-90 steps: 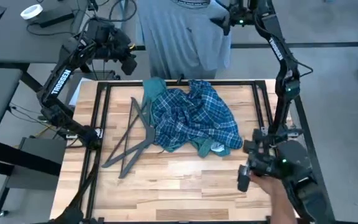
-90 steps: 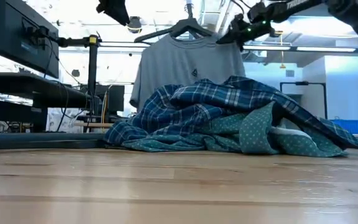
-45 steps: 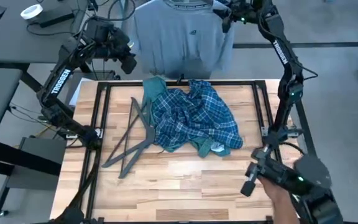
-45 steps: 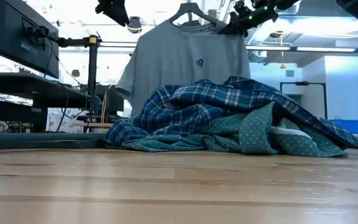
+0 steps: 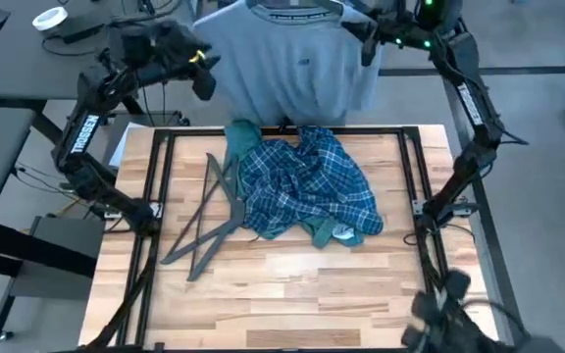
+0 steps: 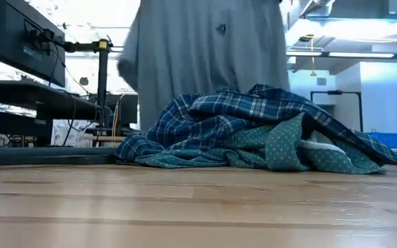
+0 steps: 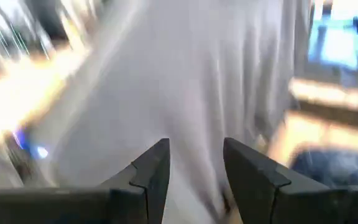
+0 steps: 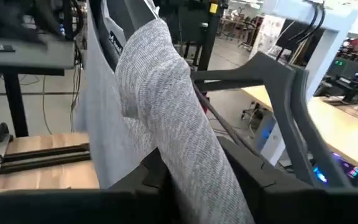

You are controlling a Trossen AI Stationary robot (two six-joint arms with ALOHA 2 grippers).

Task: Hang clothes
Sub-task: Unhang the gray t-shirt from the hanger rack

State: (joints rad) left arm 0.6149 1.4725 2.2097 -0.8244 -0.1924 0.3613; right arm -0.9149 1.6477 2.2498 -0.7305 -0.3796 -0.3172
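Progress stood at roughly one garment of three: the grey tee (image 5: pixel 287 59) hung lifted on its hanger, its shoulder pinched by the right gripper (image 8: pixel 197 180), the left gripper (image 7: pixel 194 177) spread just beside it, while plaid shirt (image 5: pixel 307 181) and green shirt (image 5: pixel 336 233) lay heaped below, unhung.

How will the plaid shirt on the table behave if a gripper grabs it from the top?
Likely floppy: the plaid shirt lies crumpled in soft folds, so it should drape and trail rather than lift whole. It overlaps the green shirt, so it may drag that along. It probably won't slide freely on the wooden table.
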